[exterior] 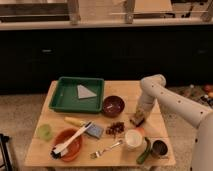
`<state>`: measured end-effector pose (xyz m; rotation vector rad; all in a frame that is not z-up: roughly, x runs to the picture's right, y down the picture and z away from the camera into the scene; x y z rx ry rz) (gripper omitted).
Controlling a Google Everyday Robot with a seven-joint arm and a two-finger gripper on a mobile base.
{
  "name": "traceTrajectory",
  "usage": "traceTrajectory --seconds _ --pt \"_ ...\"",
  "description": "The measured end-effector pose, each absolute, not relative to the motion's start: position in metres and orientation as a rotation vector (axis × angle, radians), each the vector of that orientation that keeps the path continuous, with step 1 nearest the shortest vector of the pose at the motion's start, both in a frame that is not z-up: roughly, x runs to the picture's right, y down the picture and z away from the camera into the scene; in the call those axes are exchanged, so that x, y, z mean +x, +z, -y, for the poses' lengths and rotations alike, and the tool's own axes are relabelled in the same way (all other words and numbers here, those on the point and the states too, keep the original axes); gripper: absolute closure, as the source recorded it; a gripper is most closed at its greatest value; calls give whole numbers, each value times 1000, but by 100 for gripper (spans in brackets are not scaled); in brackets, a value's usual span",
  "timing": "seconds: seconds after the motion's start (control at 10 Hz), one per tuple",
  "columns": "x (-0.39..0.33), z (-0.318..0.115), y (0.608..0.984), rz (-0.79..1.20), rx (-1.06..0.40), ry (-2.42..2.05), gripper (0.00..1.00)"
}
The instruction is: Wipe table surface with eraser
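The eraser (137, 118) is a small tan block with a dark base, resting on the light wooden table surface (127, 93) just right of the maroon bowl (113, 105). My gripper (138, 115) reaches down from the white arm (170, 102) at the right and sits right on the eraser, pressing it to the tabletop. The arm hides the gripper's upper part.
A green tray (65, 97) with a grey triangle stands at the back left. In front lie a blue-grey pad (94, 131), an orange bowl with a brush (67, 145), a fork (106, 148), a white cup (134, 138), a dark can (159, 148) and a green cup (45, 132).
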<state>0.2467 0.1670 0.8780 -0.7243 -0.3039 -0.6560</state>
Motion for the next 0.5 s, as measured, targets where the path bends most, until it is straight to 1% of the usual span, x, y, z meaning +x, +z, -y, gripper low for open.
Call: traceTrajectory --seconds 0.3,0.5 --pt "288 -163 875 232 -734 -586 99" --pt "297 -156 878 196 -732 -555 99"
